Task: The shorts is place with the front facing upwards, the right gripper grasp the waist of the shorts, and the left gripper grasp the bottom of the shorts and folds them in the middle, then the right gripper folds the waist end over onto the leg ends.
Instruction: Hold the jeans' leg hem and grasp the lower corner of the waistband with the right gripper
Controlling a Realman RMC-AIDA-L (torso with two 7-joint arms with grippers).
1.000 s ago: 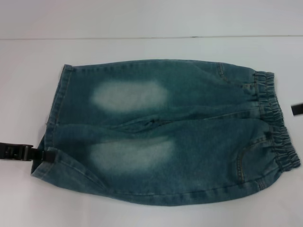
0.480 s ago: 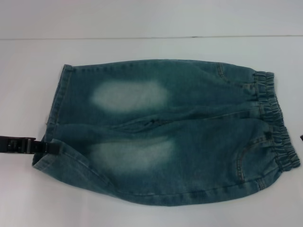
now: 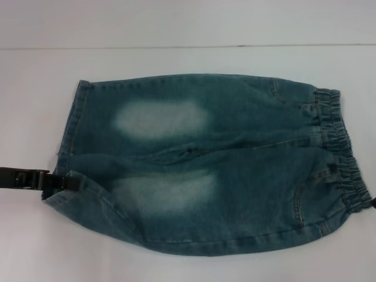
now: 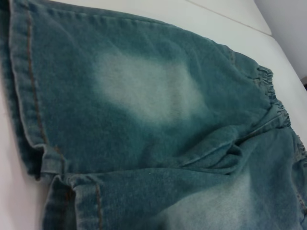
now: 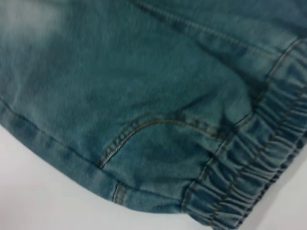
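Shorts [image 3: 205, 164] flat on bench [image 3: 188, 59]; left gripper [image 3: 59, 182] at hem [image 3: 64, 197].
Finger state not determinable; one denim layer alone may be caught, skewing the fold.

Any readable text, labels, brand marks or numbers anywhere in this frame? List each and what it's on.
None. The shorts show only stitching and faded patches, no tag or print. The left end effector at the leg hem bears no legible marking. The table is blank.

The right gripper [image 3: 373, 202] is nearly cut off (just a dark sliver) beside the waist [image 3: 341, 150].
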